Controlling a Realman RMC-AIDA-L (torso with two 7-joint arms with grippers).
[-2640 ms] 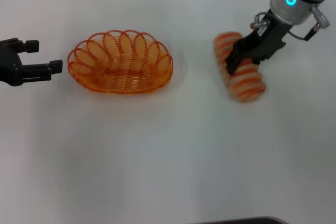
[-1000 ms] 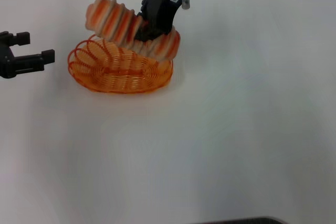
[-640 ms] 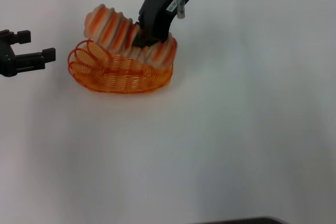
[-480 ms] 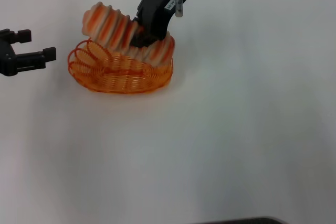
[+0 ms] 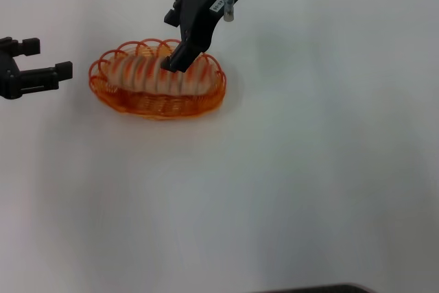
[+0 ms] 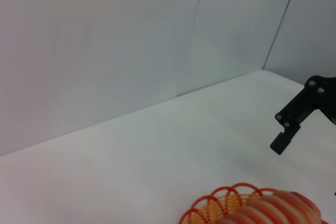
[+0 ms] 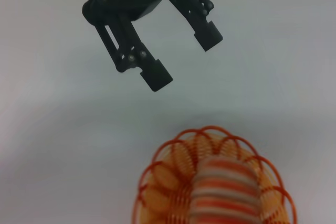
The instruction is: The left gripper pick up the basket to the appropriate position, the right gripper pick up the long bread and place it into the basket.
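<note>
1. White counter (image 5: 288, 190) fills the near ground in front of you, bare as far as the views show, so nothing blocks a retreat across it.
2. Farther back, the long bread (image 5: 156, 77) lies flat along the length of the basket (image 5: 206, 101), inside its looped rim; the basket sits on the counter.
3. Your right tool (image 5: 180, 40) hangs directly above the middle of the bread with its fingers spread apart and nothing between them. The lower fingertip is clear above the bread, with a visible gap.
4. To finish this release well, lift that tool straight up before moving sideways, so no fingertip drags the loaf or snags the wire loops.
5. Your left tool (image 5: 31, 77) waits just beside the basket's left end, fingers apart, empty, apart from the rim. Leave it clear of the right arm's path.
</note>
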